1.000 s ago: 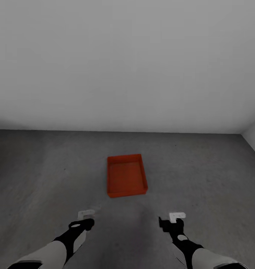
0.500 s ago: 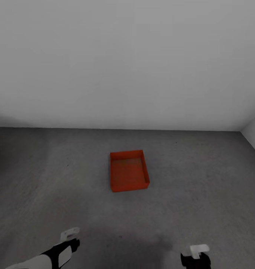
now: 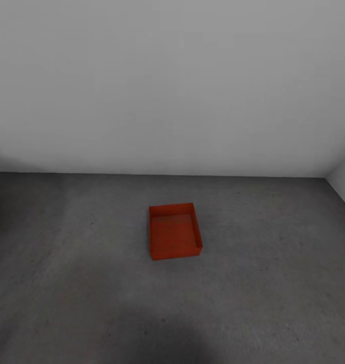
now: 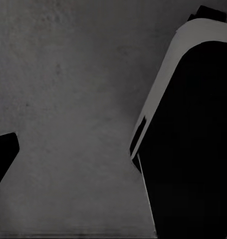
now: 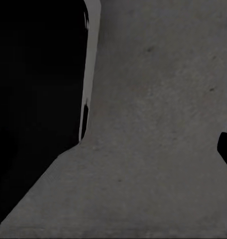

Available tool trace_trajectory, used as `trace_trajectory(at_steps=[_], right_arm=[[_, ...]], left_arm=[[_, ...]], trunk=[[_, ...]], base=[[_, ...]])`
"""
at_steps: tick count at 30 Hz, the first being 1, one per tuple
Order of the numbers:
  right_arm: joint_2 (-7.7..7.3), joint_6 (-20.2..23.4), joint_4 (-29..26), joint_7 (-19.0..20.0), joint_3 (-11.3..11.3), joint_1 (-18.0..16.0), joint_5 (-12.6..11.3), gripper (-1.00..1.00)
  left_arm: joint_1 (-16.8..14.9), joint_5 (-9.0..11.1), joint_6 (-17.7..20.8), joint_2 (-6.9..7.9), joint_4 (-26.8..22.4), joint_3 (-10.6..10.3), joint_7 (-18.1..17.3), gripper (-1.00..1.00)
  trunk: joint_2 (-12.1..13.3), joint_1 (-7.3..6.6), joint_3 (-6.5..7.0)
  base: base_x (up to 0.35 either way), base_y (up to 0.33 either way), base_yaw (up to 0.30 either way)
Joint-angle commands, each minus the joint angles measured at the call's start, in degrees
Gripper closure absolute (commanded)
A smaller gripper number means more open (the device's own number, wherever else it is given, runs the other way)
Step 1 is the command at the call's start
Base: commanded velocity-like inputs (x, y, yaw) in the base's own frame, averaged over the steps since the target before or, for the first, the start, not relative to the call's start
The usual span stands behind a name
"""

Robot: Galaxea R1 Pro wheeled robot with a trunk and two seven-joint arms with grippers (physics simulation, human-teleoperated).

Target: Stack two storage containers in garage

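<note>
One orange-red storage container [image 3: 174,231] sits flat on the dark grey garage floor [image 3: 273,283], a little short of the white wall, mouth up and nothing visible inside. In the left wrist view a dark fingertip [image 4: 3,157] of my left gripper [image 4: 113,162] shows at the picture's edge over bare concrete. The right wrist view likewise has one dark fingertip [image 5: 226,149] of my right gripper [image 5: 113,149] at its edge. Nothing lies between the fingers of either gripper. Both hang well away from the container.
A plain white-grey wall [image 3: 172,86] closes the space behind the container, and a side wall [image 3: 344,184] meets it at the far right. Black and white parts of my own body [image 4: 193,139] stand close beside both grippers.
Both arms have drawn back and down out of the head view. The camera pulled back slightly a second ago; the container has stayed put on the floor.
</note>
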Motion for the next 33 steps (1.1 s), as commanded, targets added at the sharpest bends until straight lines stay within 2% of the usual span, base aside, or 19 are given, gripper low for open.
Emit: trace_trajectory(at_steps=[1, 3, 10, 28, 33], right_arm=[[0.18, -0.5, 0.2, 0.2, 0.4, 1.9, -0.6, -1.00], [0.32, -0.6, 0.2, 0.5, 0.3, 4.6, -0.9, -1.00], [0.88, -1.5, 0.1, 0.7, 0.0, 6.6, -1.2, -1.00], [1.18, -1.6, 0.1, 0.8, 0.0, 6.8, -0.8, -1.00], [1.13, -1.5, 0.1, 2.1, 0.0, 6.8, -0.8, -1.00]], left_arm=[[1.0, 0.2, -0.1, -0.09, 0.0, -0.1, -0.2, -1.00], [3.1, 0.1, -0.1, -0.12, 0.0, -0.1, -1.0, -1.00], [6.3, 0.0, -0.1, -0.13, -0.1, -0.1, -2.3, -1.00], [6.6, -0.2, -0.1, -0.17, -1.0, -0.2, -2.4, -1.00], [6.6, -0.3, -0.1, -0.14, -1.2, -0.4, -2.4, -1.00]], trunk=[[0.0, 0.01, -0.03], [0.0, 0.01, -0.03], [0.0, 0.01, 0.20], [0.0, 0.01, 1.81], [0.0, 0.01, 2.28]], base=[[0.000, 0.000, 0.000], [0.000, 0.000, 0.000], [0.000, 0.000, 0.000], [0.000, 0.000, 0.000], [0.000, 0.000, 0.000]])
